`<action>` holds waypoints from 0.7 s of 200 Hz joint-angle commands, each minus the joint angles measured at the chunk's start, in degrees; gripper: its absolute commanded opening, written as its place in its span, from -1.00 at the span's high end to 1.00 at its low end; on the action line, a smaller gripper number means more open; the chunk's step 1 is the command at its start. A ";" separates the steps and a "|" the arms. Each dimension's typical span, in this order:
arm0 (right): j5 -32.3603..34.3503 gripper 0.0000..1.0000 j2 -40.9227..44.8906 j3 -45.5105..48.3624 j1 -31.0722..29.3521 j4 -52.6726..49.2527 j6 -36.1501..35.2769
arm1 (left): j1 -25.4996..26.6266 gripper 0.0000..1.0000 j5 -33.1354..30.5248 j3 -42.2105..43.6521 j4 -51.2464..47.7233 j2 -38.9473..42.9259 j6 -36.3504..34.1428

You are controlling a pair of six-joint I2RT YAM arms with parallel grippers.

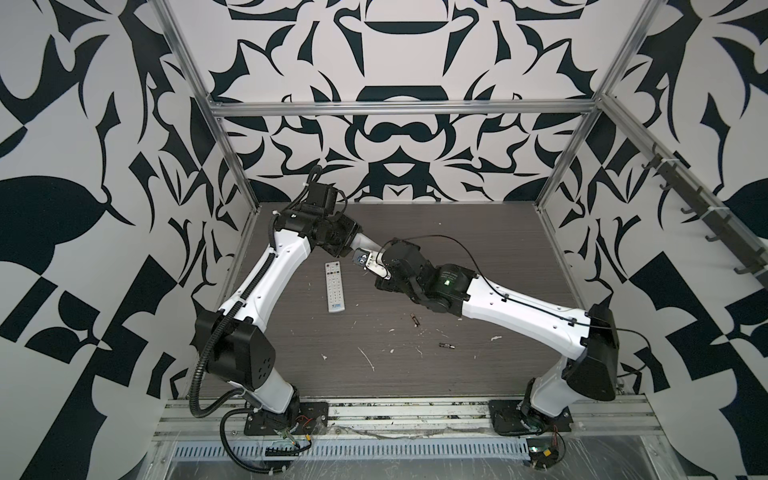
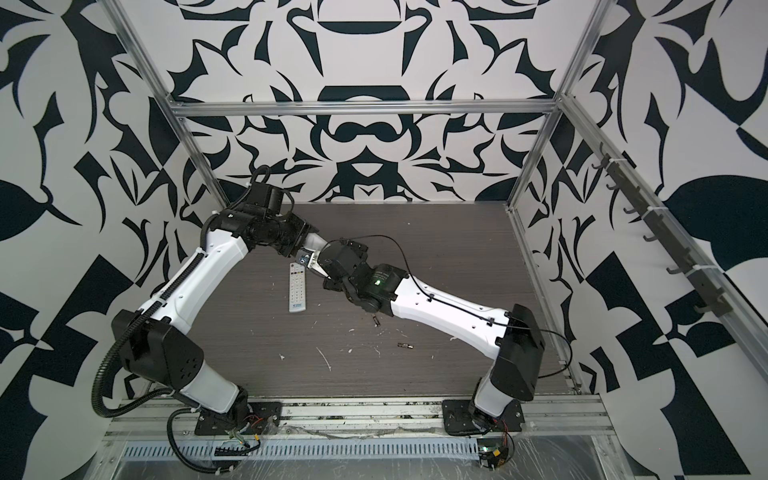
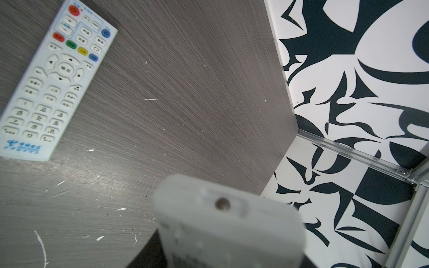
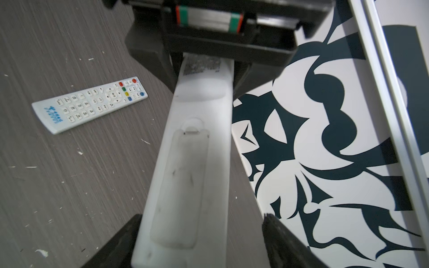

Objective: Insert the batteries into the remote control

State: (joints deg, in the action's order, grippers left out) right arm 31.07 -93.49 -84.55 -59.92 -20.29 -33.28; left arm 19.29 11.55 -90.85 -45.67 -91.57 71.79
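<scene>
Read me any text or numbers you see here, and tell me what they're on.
"确定": centre key of the remote on the table.
"1" to "9", "0": its number keys.
"中国电信": by its blue logo.
Other key labels: too small.
Back label of the held remote: blurred, unreadable.

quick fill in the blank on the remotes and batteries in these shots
1. The left hand holds a white ____ above the table.
2. The other remote lies on the table, buttons facing ____.
3. Both top views show ____ batteries loose on the table.
Missing: remote; up; two.
</scene>
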 commanded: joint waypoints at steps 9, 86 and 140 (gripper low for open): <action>6.23 -0.47 -1.50 -1.03 -0.55 3.91 -4.75 | 0.07 1.00 1.74 -0.06 -1.26 0.00 2.50; 7.06 0.19 -2.57 0.26 -0.55 4.81 -7.65 | 0.13 1.00 3.21 -0.72 1.55 -1.44 3.19; 8.30 0.64 -2.72 1.08 -0.55 5.69 -7.98 | 0.11 1.00 3.40 -0.89 1.81 -1.41 3.17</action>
State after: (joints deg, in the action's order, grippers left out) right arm 38.11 -96.84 -84.25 -60.12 -16.75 -40.34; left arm 19.29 14.39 -90.83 -43.90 -92.55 74.81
